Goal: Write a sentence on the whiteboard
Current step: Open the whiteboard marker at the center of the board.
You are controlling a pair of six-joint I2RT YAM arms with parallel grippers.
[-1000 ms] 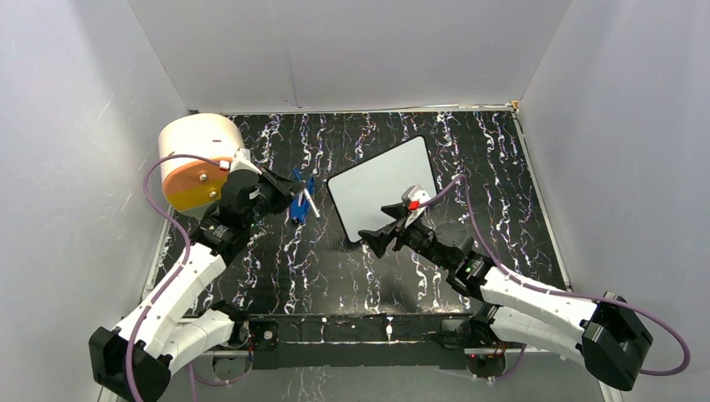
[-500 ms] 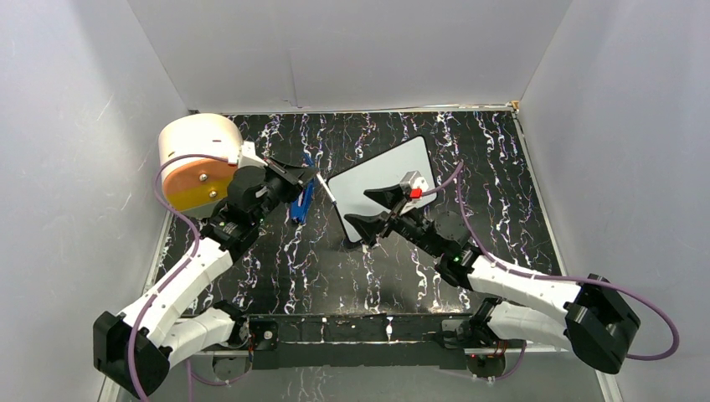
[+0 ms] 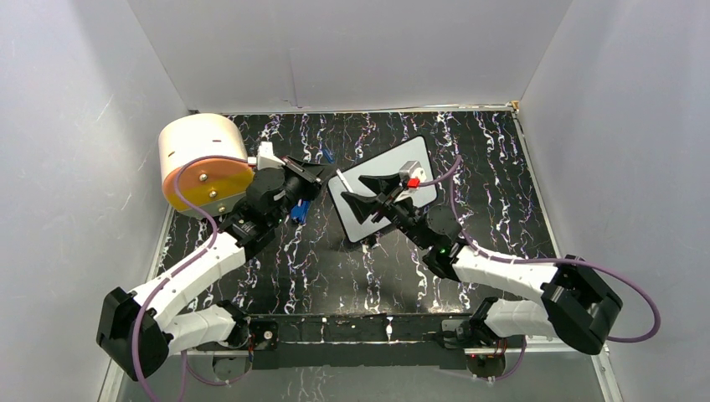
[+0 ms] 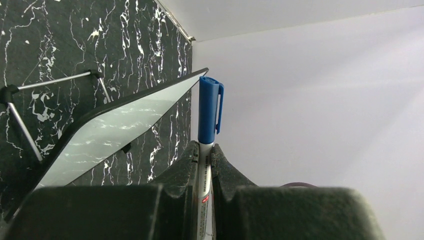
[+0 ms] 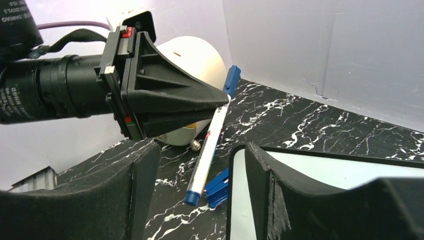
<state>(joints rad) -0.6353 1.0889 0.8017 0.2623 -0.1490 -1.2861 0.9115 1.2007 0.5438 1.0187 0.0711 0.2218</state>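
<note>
Left gripper (image 4: 205, 150): jaws closed on the marker (image 4: 208, 107), pinching it just under the blue cap. Right gripper (image 5: 200, 150): jaws spread wide and empty, over the left edge of the whiteboard (image 4: 115, 130).

We note the marker's long axis on a steep slant. The cap points up toward the back wall and the other end down at the table (image 3: 502, 167).

The board sits mid-table, with its long axis running from left to far-right and its face plain white.

Only the right wrist view shows the marker's full length, plus a blue piece (image 5: 217, 187) by the board's corner. Only the left wrist view shows thin rods (image 4: 55, 80) past the board's edge. A drum (image 3: 201, 142) stands far-left.
</note>
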